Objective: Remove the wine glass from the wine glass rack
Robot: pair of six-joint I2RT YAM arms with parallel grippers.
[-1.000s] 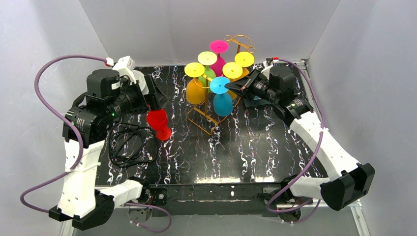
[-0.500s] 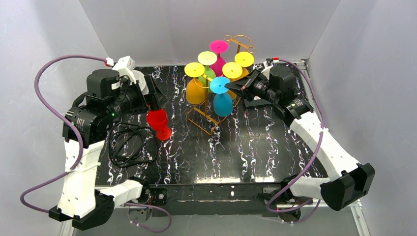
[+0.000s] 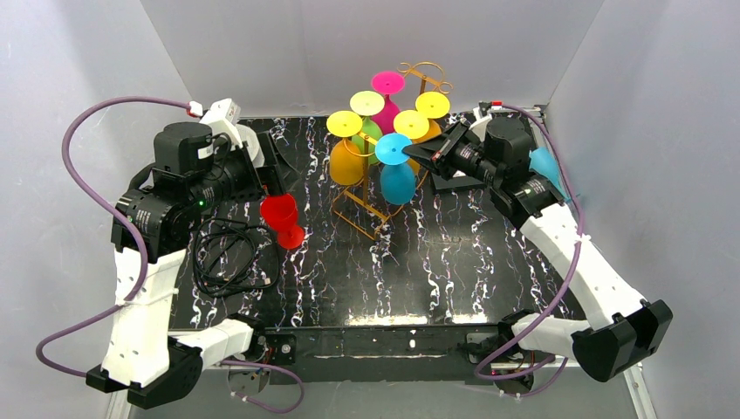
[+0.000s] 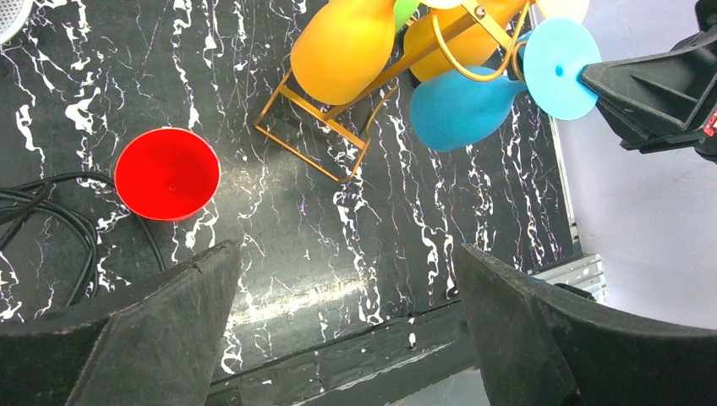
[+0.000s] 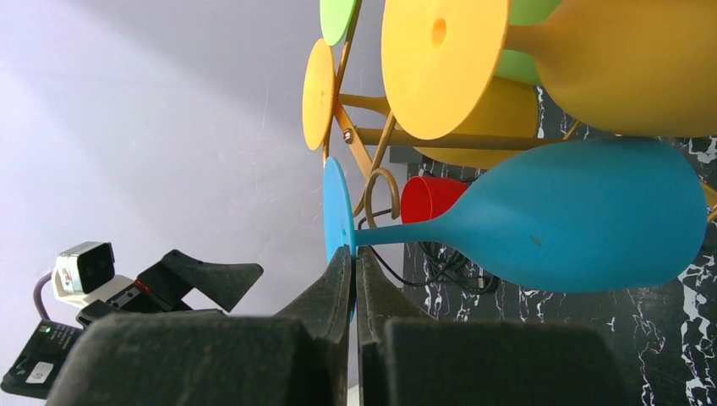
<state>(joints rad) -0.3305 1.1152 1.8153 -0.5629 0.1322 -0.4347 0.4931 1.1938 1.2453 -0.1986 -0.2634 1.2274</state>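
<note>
Blue wine glass (image 3: 397, 179) hangs foot-up on the near side of the wine glass rack (image 4: 406, 61), and I've got its round foot pinched edge-on in my right gripper (image 5: 353, 258), stem and bowl hanging down below it. Jaws clamped tight on that disc. Orange glasses (image 5: 626, 63) crowd just beyond the grip. On my other side, left gripper (image 4: 347, 254) hovers spread wide, holding nothing, a red glass (image 4: 167, 173) standing upright on the table (image 3: 436, 279) below, ahead of its left finger
</note>
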